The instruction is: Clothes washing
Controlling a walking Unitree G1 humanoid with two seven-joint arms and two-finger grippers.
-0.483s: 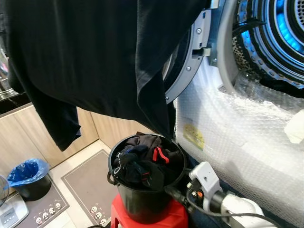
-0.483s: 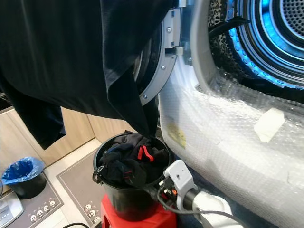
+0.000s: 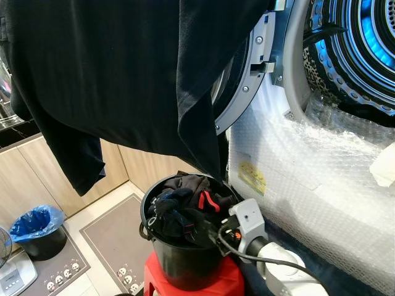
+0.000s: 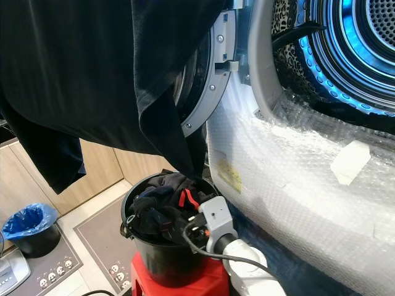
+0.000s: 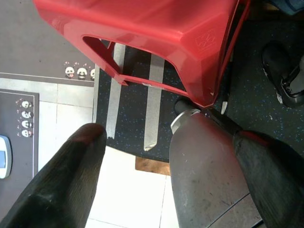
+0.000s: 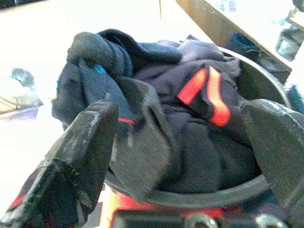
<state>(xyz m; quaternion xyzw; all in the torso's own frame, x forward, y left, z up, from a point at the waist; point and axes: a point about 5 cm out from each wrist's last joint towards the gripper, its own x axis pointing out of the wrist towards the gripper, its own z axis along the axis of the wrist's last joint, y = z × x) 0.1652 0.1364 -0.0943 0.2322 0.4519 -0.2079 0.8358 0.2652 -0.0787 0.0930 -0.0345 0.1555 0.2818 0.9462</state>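
- A black bucket stands on a red stool, filled to the rim with dark clothes, one with red stripes.
- The right hand is at the bucket's rim on the washer side, its two black fingers spread wide to either side of the pile. It grips nothing; the clothes lie just beyond the fingertips, between them.
- The right wrist, with its white camera block, hangs over the bucket's edge.
- A large black garment hangs across the top of the head views, its lower tip reaching down to just above the bucket.
- The washer, wrapped in bubble film, stands beside the bucket with its door open and the drum lit blue.
- The left hand hangs low by the stool, fingers apart, holding nothing, above dark carpet and floor tiles.
- A blue-lined bin sits on the floor by the wooden cabinets.
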